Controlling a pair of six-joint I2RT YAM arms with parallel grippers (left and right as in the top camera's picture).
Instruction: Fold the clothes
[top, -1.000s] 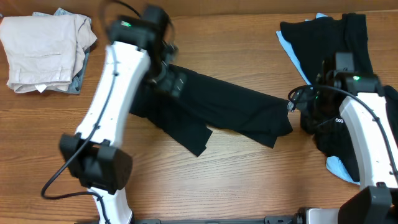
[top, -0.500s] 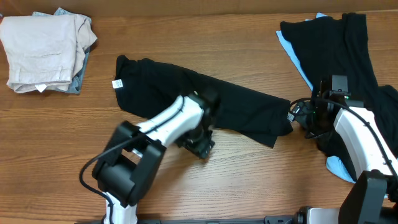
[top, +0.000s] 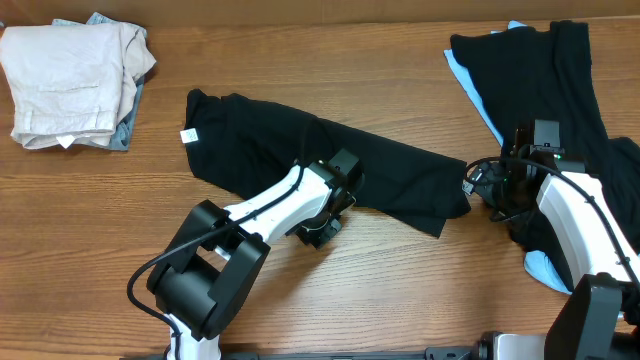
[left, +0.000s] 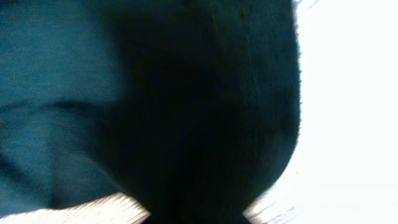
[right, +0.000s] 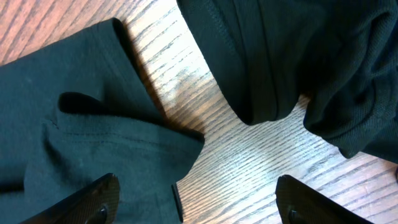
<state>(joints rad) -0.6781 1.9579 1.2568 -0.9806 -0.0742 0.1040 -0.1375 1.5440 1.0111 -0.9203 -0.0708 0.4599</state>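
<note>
The black T-shirt (top: 400, 170) lies stretched across the middle of the table, its white label (top: 187, 135) at the far-left end. My left gripper (top: 320, 228) sits on the shirt's lower front flap. In the left wrist view the jaws are closed together in dark fabric (left: 62, 93) that fills most of the frame, with my left gripper (left: 199, 214) at the bottom centre. My right gripper (top: 482, 188) hovers open at the shirt's right end. Its fingers straddle the shirt's corner (right: 74, 124) and bare wood, and my right gripper (right: 199, 202) holds nothing.
A heap of black and light-blue clothes (top: 540, 80) lies at the back right, and its black folds (right: 298, 56) hang close beside the right gripper. A folded beige garment (top: 70, 80) rests on a grey-blue one (top: 125, 135) at the back left.
My left arm swung from the shirt's upper left down to its lower front flap, and its jaws closed there. My right gripper edged slightly toward the shirt's right end.
</note>
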